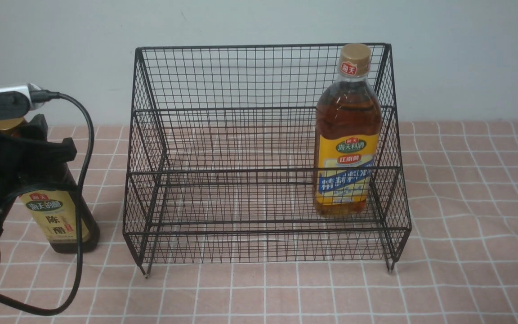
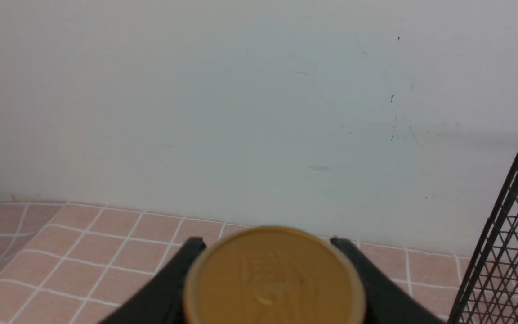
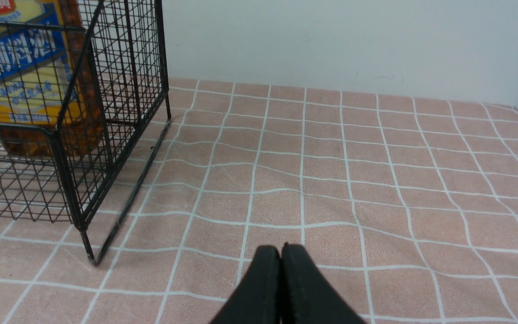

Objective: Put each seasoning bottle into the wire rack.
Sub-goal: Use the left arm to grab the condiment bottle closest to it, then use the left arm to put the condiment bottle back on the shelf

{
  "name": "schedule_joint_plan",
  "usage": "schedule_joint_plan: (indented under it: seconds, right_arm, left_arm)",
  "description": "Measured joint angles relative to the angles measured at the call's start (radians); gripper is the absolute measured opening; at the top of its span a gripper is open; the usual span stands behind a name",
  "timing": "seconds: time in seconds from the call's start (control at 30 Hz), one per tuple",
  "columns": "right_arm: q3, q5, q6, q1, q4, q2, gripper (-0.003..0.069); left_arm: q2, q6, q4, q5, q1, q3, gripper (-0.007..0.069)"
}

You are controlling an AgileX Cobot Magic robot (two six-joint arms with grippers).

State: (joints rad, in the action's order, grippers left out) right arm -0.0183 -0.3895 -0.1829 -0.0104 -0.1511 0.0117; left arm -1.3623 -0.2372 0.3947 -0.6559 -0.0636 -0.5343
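Worktop (image 1: pixel 466 234) wearing a pink checked cloth (image 1: pixel 259 292), black wire rack (image 1: pixel 223 243) standing on its short feet on the cloth, dark seasoning bottle (image 1: pixel 56 225) standing upright just left of the rack

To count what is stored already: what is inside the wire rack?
Only the amber bottle, upright at the right end of the wire rack. The mesh floor behind that bottle is bare.

The amber bottle (image 1: pixel 348 135) is taking up the right end of the wire rack (image 1: pixel 241 108), its left and middle sections are standing open from above, the dark bottle (image 1: pixel 56 220) is blocking the cloth (image 1: pixel 466 202) just left, and the right side is lying free.
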Motion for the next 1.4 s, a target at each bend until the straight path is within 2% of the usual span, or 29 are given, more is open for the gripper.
schedule_joint_plan:
  seconds: [0.17,0.33,0.47,0.57,0.87,1.03,1.23,1.4]
  right_arm:
    - [0.000,0.000,0.000,0.000,0.000,0.000,-0.0014]
    - [0.000,0.000,0.000,0.000,0.000,0.000,-0.0014]
    - [0.000,0.000,0.000,0.000,0.000,0.000,-0.0014]
    - [0.000,0.000,0.000,0.000,0.000,0.000,-0.0014]
    - [0.000,0.000,0.000,0.000,0.000,0.000,-0.0014]
    - [0.000,0.000,0.000,0.000,0.000,0.000,-0.0014]
    - [0.000,0.000,0.000,0.000,0.000,0.000,-0.0014]
    - [0.000,0.000,0.000,0.000,0.000,0.000,-0.0014]
  left_arm:
    - [0.076,-0.048,0.031,0.022,0.001,-0.029,0.0304]
    - [0.154,-0.134,0.059,0.165,0.001,-0.196,0.0304]
    - [0.167,-0.147,0.137,0.312,-0.006,-0.349,0.0304]
    - [0.167,-0.173,0.245,0.395,-0.065,-0.496,0.0304]
    - [0.126,-0.301,0.319,0.350,-0.211,-0.665,0.0304]
    - [0.018,-0.417,0.448,0.274,-0.287,-0.737,0.0304]
    - [-0.086,-0.503,0.560,0.215,-0.300,-0.769,0.0303]
    - [-0.151,-0.517,0.627,0.168,-0.300,-0.785,0.0303]
